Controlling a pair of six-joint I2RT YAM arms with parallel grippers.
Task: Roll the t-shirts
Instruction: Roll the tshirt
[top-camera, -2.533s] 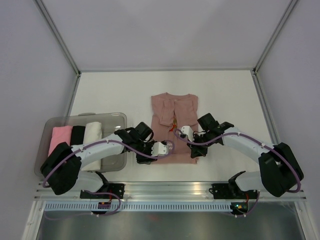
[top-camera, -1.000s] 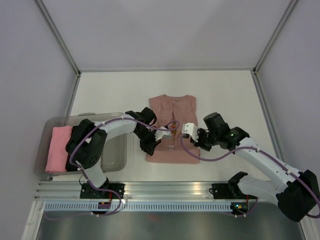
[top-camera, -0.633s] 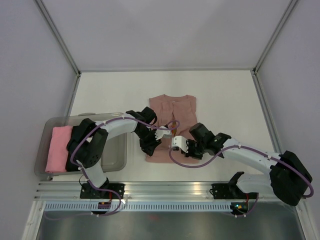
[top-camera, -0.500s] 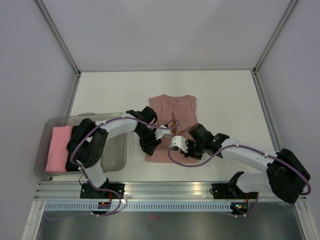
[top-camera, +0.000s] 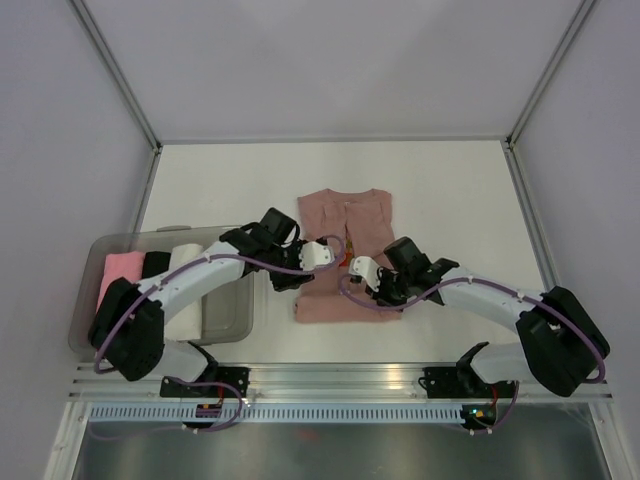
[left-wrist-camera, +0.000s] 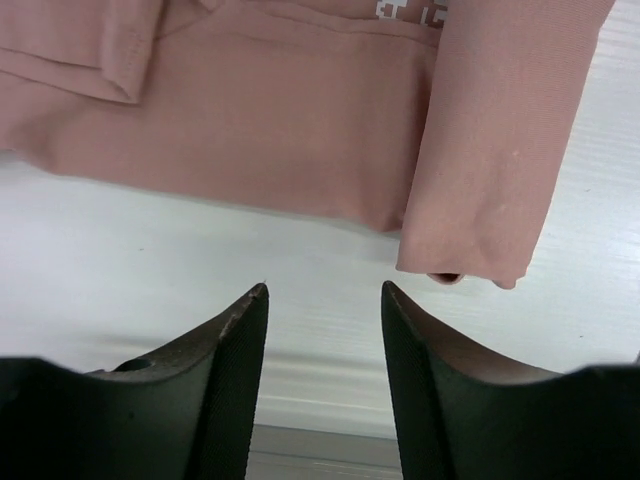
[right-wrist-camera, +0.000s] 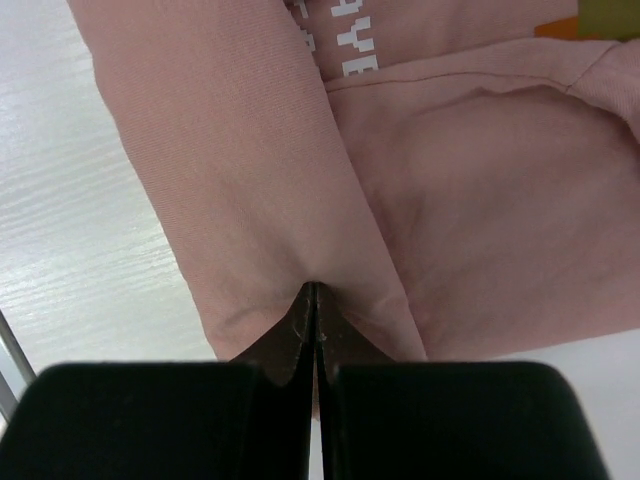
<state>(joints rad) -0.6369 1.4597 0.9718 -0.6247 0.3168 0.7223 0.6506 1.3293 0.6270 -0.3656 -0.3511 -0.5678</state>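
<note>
Lying folded on the surface (top-camera: 450, 200): the t-shirt (top-camera: 345, 210). Seen only from the right wrist, right jaws clenched on its hem (right-wrist-camera: 250, 320); from the left, left jaws released, just off the hem. Chest text (right-wrist-camera: 345, 55) cut off in both wrist views.

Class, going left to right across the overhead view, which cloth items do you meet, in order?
pink roll → black roll → white roll → dusty-rose t-shirt
</note>
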